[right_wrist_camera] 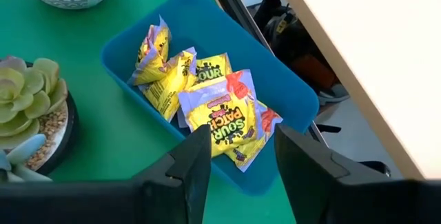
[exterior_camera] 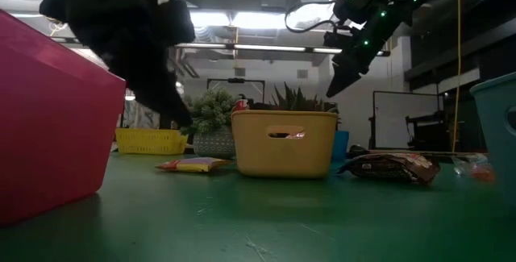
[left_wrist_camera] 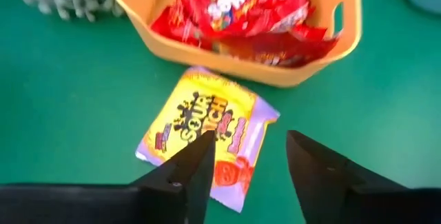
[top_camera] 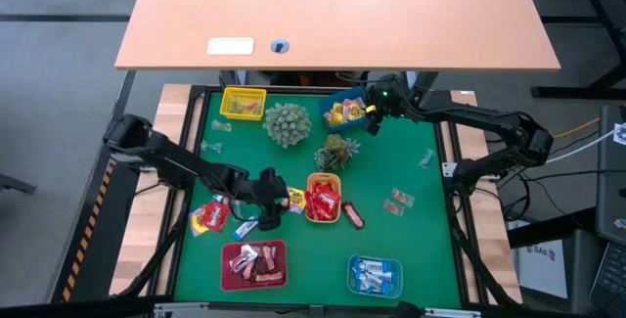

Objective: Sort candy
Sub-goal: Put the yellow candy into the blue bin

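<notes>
Left claw point(left_wrist_camera: 248, 165) hangs open, fingers apart, over a yellow candy packet point(left_wrist_camera: 207, 145) lying flat on the green table point(left_wrist_camera: 62, 93), just beside the orange tray point(left_wrist_camera: 275, 72) of red packets. Right claw point(right_wrist_camera: 238, 162) open and empty above the blue tray point(right_wrist_camera: 207, 27) holding yellow packets. Risk: thin flat wrapper may slide or slip out on closing; one finger could catch the tray wall. Mat smooth; open workshop, ceiling lights behind.

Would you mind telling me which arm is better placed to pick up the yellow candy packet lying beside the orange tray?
The left. Its open tool hovers directly over the yellow packet beside the orange tray. The right tool is away over the blue tray of yellow packets.
</notes>
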Robot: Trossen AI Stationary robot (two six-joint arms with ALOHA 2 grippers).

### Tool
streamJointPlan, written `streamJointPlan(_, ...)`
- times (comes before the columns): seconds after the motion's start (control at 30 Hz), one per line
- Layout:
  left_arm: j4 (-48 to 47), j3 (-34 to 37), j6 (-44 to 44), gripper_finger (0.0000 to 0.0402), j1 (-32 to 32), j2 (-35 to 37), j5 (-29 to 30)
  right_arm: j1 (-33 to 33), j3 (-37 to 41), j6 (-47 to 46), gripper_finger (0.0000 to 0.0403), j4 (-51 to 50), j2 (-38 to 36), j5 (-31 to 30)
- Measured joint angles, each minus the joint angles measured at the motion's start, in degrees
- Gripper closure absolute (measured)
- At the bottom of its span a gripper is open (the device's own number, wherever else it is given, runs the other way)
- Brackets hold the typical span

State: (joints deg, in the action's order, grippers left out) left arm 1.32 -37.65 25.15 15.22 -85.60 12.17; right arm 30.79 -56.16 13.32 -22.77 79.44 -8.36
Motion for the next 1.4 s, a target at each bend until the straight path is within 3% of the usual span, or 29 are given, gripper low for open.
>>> streamJointPlan(0.17,0.0,0.0,0.0,0.0206,0.0,-3.7,-2.0,0.0,0.0,0.0,0.0244,-0.2,0.0,0.0)
streamJointPlan(0.4,0.6,-0.1,-0.1,0.0203,0.0,-9.5,-0.5,0.0,0.0,0.0,0.0244,-0.2,0.0,0.1)
streamJointPlan(0.63,0.9,-0.2,-0.1,0.0246,0.0,-10.9,-0.2,0.0,0.0,-0.2,0.0244,-0.4,0.0,0.6)
streamJointPlan(1.07,0.5,0.0,1.5,0.0393,-0.1,-9.6,-1.9,-0.1,0.0,-8.4,0.0244,-9.4,-3.6,17.4)
streamJointPlan(1.27,-2.2,0.3,1.7,0.0398,0.0,-5.9,-3.0,-1.4,0.0,-13.3,0.0244,-13.3,-6.5,32.7)
streamJointPlan(1.4,-5.3,0.3,1.8,0.0399,0.0,-1.3,-3.0,-6.8,0.0,-17.5,0.0244,-13.9,-7.0,35.1)
